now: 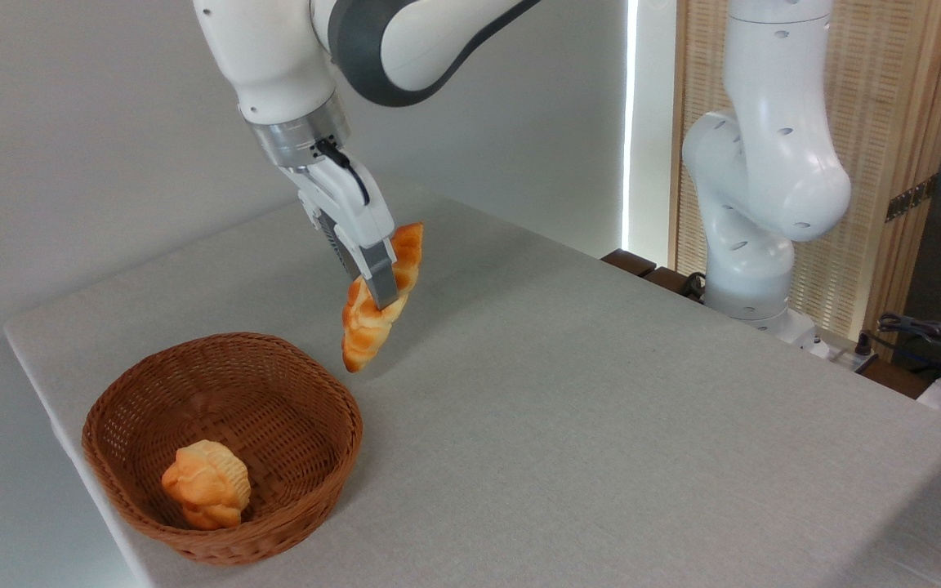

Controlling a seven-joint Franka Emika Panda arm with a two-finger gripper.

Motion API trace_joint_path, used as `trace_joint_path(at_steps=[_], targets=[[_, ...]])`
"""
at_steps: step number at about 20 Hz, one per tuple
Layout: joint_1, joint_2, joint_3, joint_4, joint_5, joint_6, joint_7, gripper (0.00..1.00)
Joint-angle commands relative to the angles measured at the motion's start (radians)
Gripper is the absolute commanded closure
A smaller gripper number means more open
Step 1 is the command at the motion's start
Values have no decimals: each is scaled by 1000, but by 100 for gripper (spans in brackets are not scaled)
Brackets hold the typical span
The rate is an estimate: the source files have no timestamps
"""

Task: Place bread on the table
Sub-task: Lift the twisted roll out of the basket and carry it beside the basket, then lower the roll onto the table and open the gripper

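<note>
Your jaws are opening around the middle of the long, slim braided golden-orange loaf of bread [372, 314], one grey finger [379, 282] lying flat on its near face. The loaf hangs steeply tilted, upper tip toward the back right, lower tip down and to the left, and its lower tip looks to be just above the cloth, though you cannot tell from this view whether it touches. The gripper [381, 286] slants down from the white arm that enters at the top left.

Below you lies the wide counter [601, 408], covered in light grey, finely textured cloth. The loaf's lower tip sits just beyond the back rim of the round brown woven wicker basket [221, 445], near but apart from it. The basket stands close to the counter's left front edge, and inside it, against the near wall, rests a short, rounded, ridged orange bun [207, 483].

To your right and front, the cloth runs bare all the way to the far edges. At the right rear corner stands a second white arm [752, 163], well apart from the loaf, with dark cables [928, 335] beside it.
</note>
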Motion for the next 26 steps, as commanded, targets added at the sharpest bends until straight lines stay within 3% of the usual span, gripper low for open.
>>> trace_joint_path(at_steps=[1, 3, 5, 16, 20, 23, 26], targets=[[-19, 28, -2, 12, -11, 31, 10, 26], [-19, 30, -10, 15, -13, 63, 10, 17], [-19, 42, -29, 16, -11, 81, 8, 0], [-13, 51, -23, 33, -2, 86, 8, 0], [13, 55, 26, 111, 58, 101, 8, 0], [15, 54, 90, 139, 62, 143, 1, 0], [24, 55, 96, 140, 107, 212, -4, 0]])
